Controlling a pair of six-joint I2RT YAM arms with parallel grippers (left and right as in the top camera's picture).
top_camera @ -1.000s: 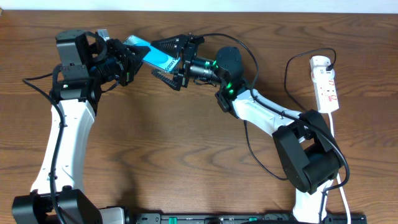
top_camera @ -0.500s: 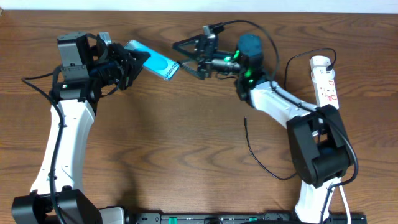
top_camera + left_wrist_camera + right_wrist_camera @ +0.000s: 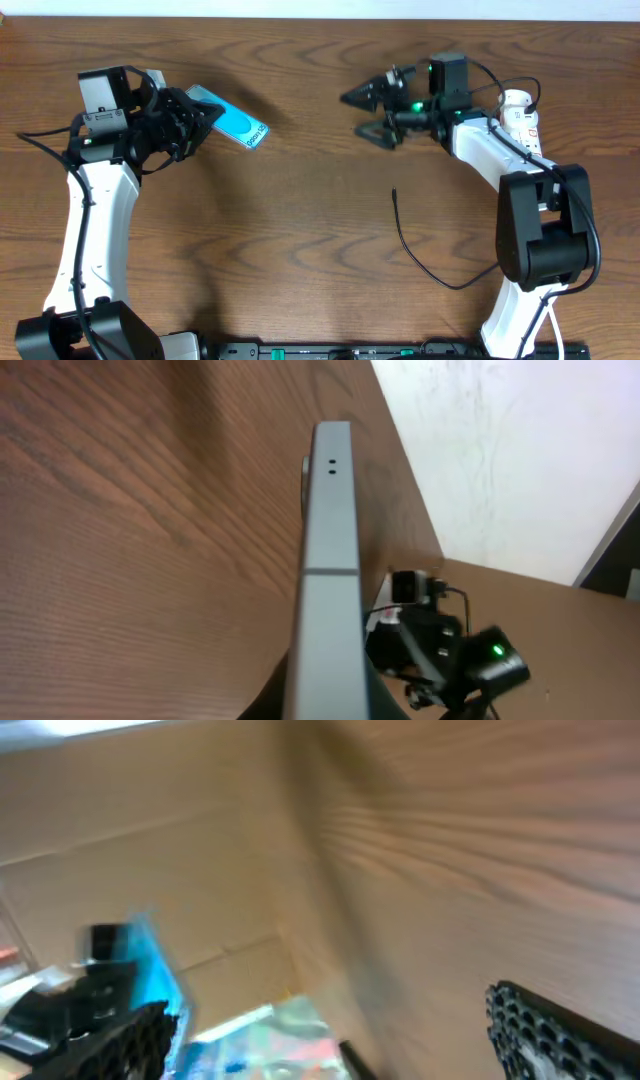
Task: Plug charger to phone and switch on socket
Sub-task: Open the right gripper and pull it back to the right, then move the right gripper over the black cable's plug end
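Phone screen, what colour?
Light blue with a darker blue round blob on the phone; shows best in the overhead view.

The table (image 3: 250,230) is brown grained wood with a low sheen, the phone (image 3: 232,124) has a glossy screen and smooth matt grey edge, the socket (image 3: 516,101) is smooth white plastic, the charger (image 3: 400,238) matt black.

Left of the charger (image 3: 395,200): bare tabletop (image 3: 280,220) to pass over, as far as the left arm (image 3: 95,220). Beyond its tip: right gripper (image 3: 352,113), jaws spread wide, in the way. Right of it: right arm (image 3: 530,230), socket (image 3: 518,105) partly hidden behind. Far up-left: phone (image 3: 232,122) raised in the closed left gripper (image 3: 195,120).
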